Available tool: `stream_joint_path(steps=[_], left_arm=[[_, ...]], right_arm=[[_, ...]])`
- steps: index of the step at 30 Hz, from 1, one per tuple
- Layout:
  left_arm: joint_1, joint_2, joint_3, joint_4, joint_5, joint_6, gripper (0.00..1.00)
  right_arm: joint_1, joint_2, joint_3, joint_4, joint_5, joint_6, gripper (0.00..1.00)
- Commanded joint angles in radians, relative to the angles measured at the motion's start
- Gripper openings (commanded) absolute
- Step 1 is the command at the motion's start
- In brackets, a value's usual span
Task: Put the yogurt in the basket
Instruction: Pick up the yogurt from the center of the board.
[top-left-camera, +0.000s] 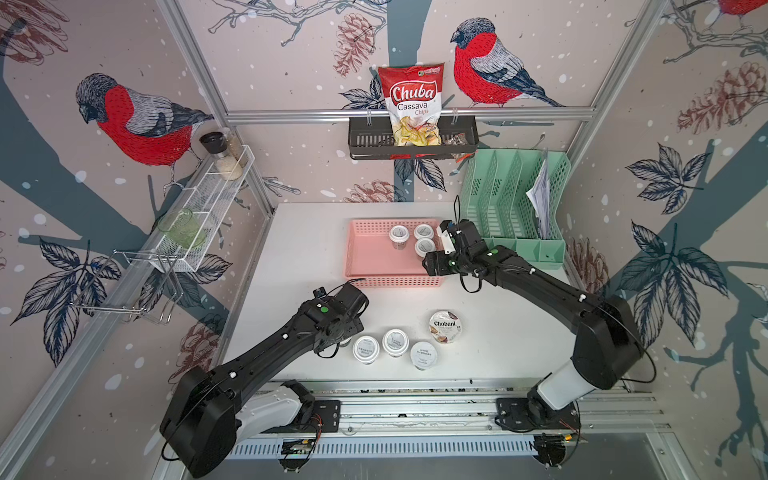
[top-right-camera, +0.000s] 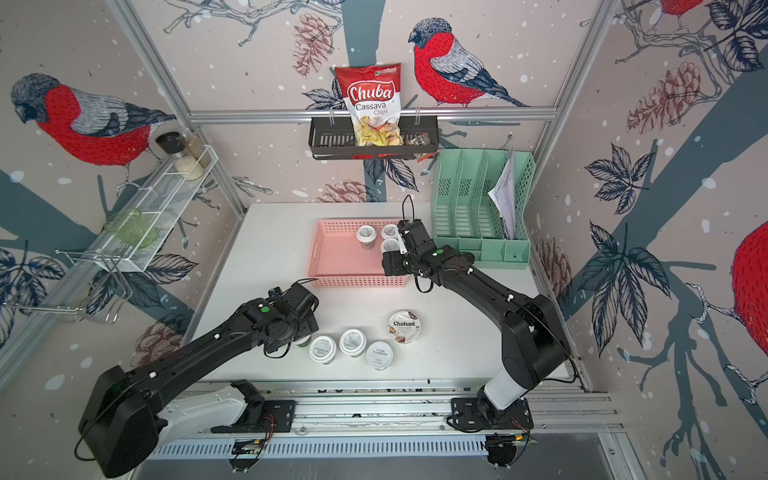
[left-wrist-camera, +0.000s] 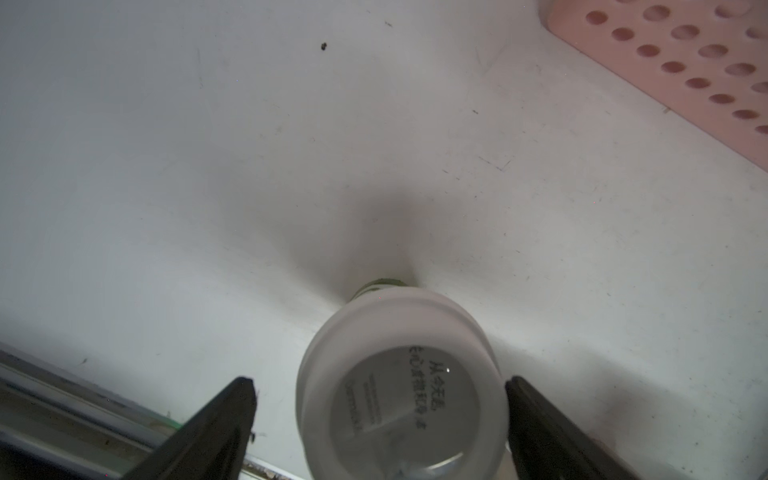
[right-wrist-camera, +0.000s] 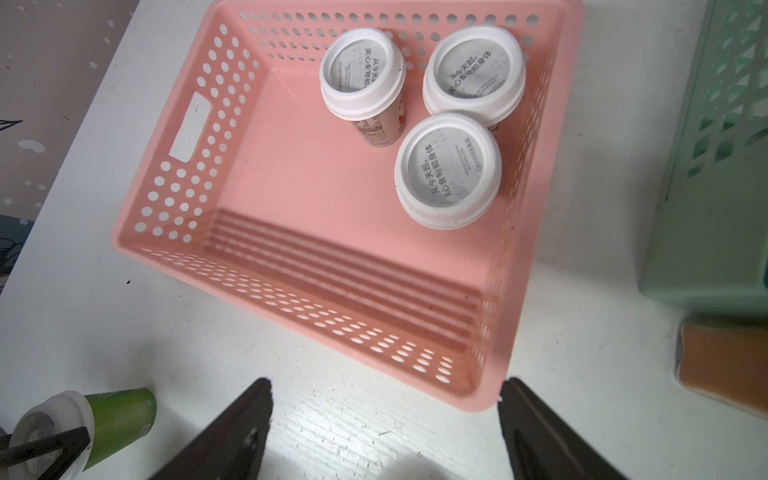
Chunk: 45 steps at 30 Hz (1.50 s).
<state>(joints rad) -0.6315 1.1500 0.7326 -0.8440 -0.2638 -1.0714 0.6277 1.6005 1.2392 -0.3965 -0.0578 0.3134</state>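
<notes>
Spread left claw (left-wrist-camera: 380, 385) straddles yogurt cup (left-wrist-camera: 401, 374); spread right claw (right-wrist-camera: 386, 385) by basket (right-wrist-camera: 187, 187) corner.

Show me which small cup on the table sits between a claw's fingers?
The green-sided cup, between the left claw's open fingers, not yet gripped. The three other small cups on the table stand free beside it.

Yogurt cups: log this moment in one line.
pink basket: three lidded cups inside | table: three loose cups, Chobani cup | left gripper: jaws open around green cup | right gripper: jaws open, empty, by basket corner
</notes>
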Motion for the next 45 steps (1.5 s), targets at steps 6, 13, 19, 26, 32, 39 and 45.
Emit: stream_joint_path(steps=[6,13,19,26,32,39,45], left_arm=[[-0.002,0.021,0.002,0.044,0.003,0.03,0.93],[-0.002,0.016,-0.002,0.046,0.003,0.03,0.87],[-0.002,0.021,-0.006,0.046,0.013,0.033,0.86],[-0.002,0.036,-0.01,0.044,0.027,0.049,0.95],[-0.002,0.039,-0.024,0.067,0.044,0.056,0.94],[-0.002,0.034,-0.018,0.059,0.035,0.058,0.86],[-0.002,0.031,-0.017,0.05,0.028,0.06,0.79]], right_arm=[[0.001,0.01,0.009,0.004,0.004,-0.009,0.88],[0.003,0.011,0.007,0.002,0.006,-0.009,0.88],[0.002,0.012,0.004,0.004,0.007,-0.01,0.88],[0.002,0.012,0.002,0.005,0.009,-0.008,0.88],[0.002,0.016,0.0,0.005,0.01,-0.009,0.88],[0.003,0.02,0.005,0.004,0.012,-0.01,0.88],[0.003,0.025,0.009,0.003,0.013,-0.011,0.88]])
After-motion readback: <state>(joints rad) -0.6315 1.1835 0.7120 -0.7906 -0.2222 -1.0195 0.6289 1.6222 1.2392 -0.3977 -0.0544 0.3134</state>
